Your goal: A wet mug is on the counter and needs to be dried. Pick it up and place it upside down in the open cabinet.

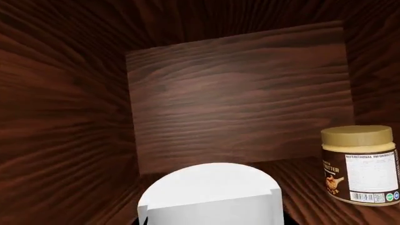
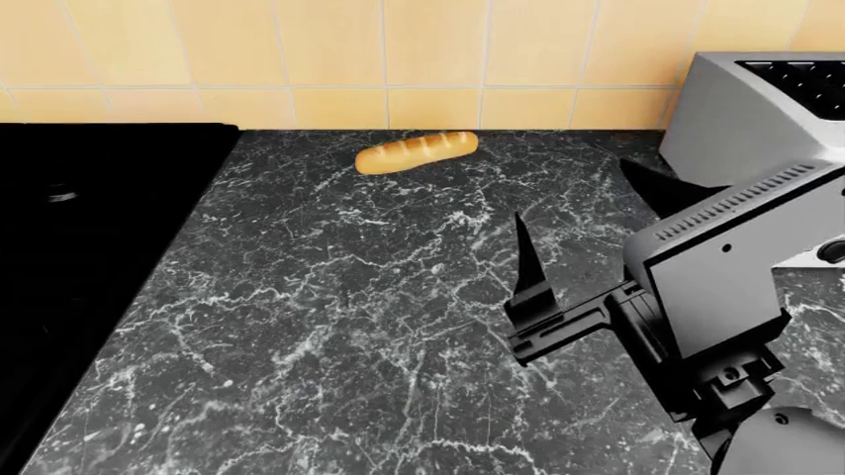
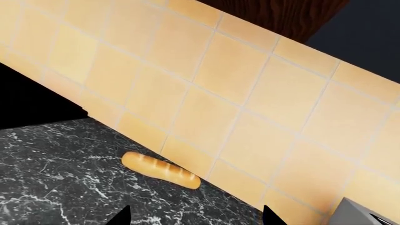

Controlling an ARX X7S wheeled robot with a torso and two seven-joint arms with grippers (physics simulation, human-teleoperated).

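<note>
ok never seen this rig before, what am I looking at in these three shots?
It is a simulated two-armed robot on wheels, with one camera on its head and one near each gripper.

Head view: the dark marble counter, a bread roll by the tiled wall, the black stovetop, a white toaster, and the right gripper, open and empty.

Right wrist view: the same roll and tiles, seen from that arm.

Left wrist view: inside a wooden cabinet, with a white mug close to the camera and a peanut butter jar. The left gripper's fingertips show at both sides of the mug, holding it.
</note>
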